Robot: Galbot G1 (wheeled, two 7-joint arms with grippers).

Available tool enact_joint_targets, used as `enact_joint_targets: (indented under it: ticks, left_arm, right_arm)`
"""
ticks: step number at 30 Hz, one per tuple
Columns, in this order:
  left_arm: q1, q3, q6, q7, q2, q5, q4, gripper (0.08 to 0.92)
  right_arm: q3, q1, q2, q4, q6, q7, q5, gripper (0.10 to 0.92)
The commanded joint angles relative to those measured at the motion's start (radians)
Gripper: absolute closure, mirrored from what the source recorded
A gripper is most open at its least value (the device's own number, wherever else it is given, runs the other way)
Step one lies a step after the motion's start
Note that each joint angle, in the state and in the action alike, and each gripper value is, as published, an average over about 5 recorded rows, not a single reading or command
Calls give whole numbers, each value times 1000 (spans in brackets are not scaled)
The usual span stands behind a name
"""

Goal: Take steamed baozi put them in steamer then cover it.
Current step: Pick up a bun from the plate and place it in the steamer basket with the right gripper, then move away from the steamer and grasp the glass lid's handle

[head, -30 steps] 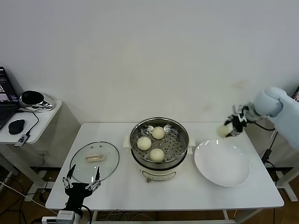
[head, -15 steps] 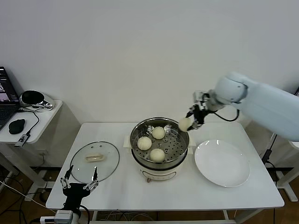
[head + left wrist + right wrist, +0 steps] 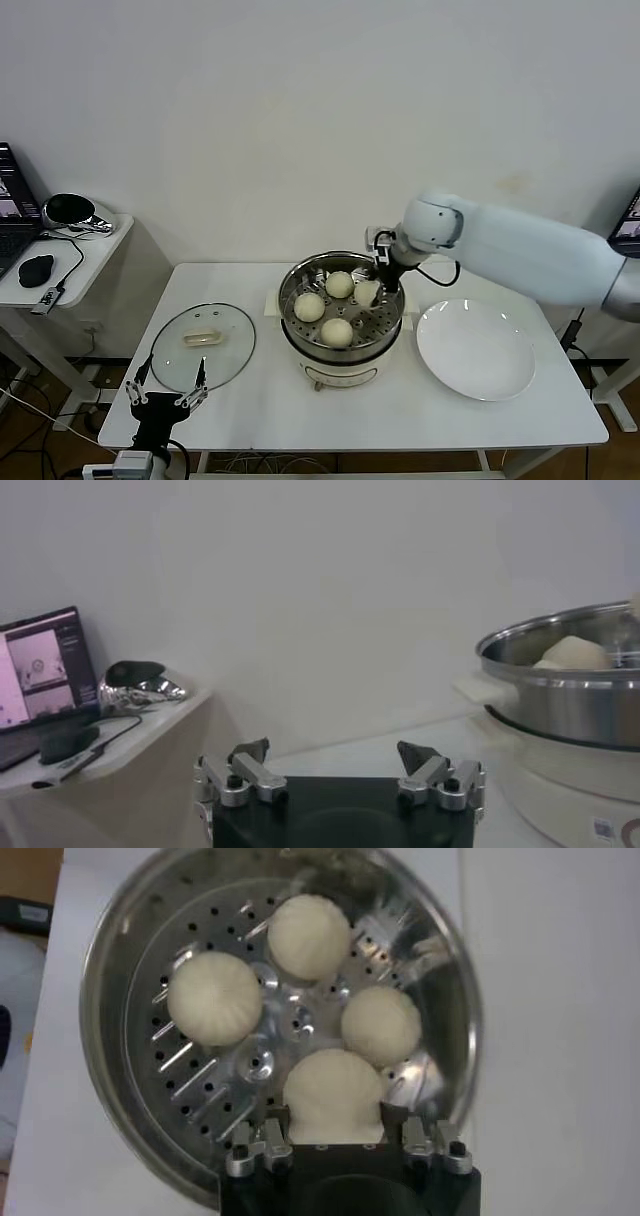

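The steamer point(image 3: 291, 292) stands mid-table, its shiny pot holding three steamed baozi point(image 3: 309, 307) on the perforated tray. My right gripper point(image 3: 374, 287) reaches into the pot's right side, shut on another baozi point(image 3: 366, 293) that sits low over the tray. In the right wrist view this bun point(image 3: 333, 1093) fills the space between the fingers point(image 3: 276, 1131), with the other buns point(image 3: 214, 998) beyond it. The cover point(image 3: 203, 345), a glass lid, lies flat on the table left of the steamer. My left gripper point(image 3: 168, 392) waits open at the table's front left edge, just before the lid.
A white plate point(image 3: 476, 350) lies right of the steamer. A side table point(image 3: 88, 250) at the far left carries a laptop, a mouse and cables. In the left wrist view the steamer point(image 3: 565, 705) rises to one side of the open left gripper point(image 3: 333, 752).
My right arm swung left from beyond the plate to over the steamer, and has lowered its baozi into the pot. The left arm has barely shifted.
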Motion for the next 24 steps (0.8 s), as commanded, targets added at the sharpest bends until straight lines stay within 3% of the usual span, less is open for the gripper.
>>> enact_joint_targets:
  ticks: [1,6,12,16,19,24]
  left_arm:
    - [-3,4,1,1,-2,1,2,177]
    - [0,4,0,0,-3,1,0,177]
    - [-2,4,0,1,-3,0,-1,177]
    - [-8,5,1,1,0,-4,3,177]
    - [-12,6,1,1,3,-10,8,177]
    - [-18,15,4,-5,2,-21,14,177]
  right_arm:
    - [-18,-42,29,-13,-43,30,4,448]
    - [4,-51,19,-13,-39,37,-13,426]
    - [95,-32,-24,24,-35,41,7,271]
    - [185,-41,-93,103,-21,85,59,212]
    - [262,-103,-188,194,21,205,128,204]
    - [525,-469,-369,335,256,619,240,203]
